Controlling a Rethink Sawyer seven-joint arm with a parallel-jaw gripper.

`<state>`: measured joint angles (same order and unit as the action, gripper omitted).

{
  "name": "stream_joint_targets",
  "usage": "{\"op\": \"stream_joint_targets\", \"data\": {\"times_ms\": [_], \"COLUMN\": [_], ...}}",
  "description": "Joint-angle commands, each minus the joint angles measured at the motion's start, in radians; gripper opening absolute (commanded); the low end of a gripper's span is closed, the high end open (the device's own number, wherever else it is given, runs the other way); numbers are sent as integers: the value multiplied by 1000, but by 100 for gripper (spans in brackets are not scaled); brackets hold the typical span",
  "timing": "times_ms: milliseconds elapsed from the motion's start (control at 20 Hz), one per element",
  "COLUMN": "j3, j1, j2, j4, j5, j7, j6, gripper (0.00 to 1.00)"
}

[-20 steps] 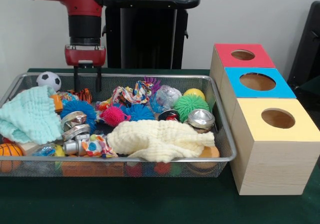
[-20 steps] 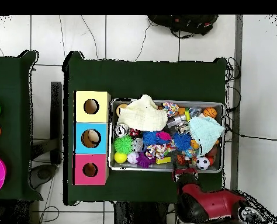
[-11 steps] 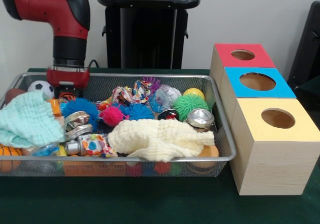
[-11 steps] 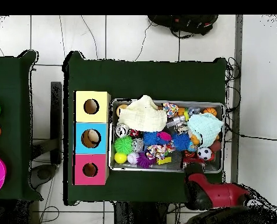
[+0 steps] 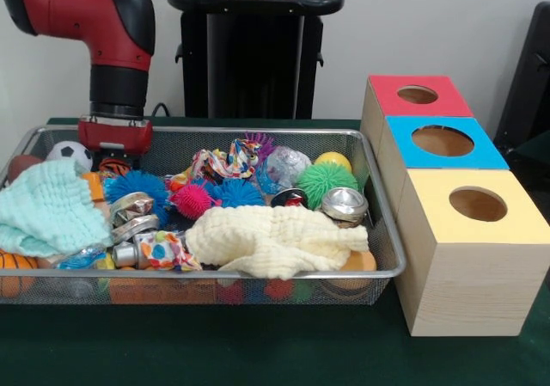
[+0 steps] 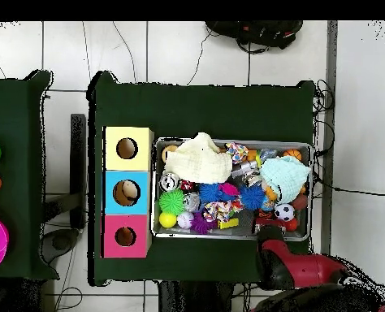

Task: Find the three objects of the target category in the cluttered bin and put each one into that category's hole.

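The gripper (image 5: 115,156) has dropped into the bin (image 5: 258,132) beside the soccer ball (image 5: 67,152); whether it grips anything cannot be told.

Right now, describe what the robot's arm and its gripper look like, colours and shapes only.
The arm is a thick, rounded red tube with a black elbow cap, continuing down into a black cylindrical wrist. Below that sits the gripper, whose body is a flat red block with rounded edges and a thin pale band along its top. A thin black cable loops beside the wrist. From overhead the arm is a glossy red bulk with black parts.
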<state>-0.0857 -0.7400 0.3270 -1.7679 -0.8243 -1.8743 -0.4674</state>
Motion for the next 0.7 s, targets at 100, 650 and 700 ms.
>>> {"op": "stream_joint_targets", "data": {"times_ms": [100, 650, 700], "j3": [8, 28, 31], "j1": [2, 13, 16], "j2": [-348, -329, -324], "j4": [227, 233, 232], "j5": [118, 206, 219], "j7": [-1, 59, 63], "j6": [524, 725, 753], "gripper": [0, 0, 0]}}
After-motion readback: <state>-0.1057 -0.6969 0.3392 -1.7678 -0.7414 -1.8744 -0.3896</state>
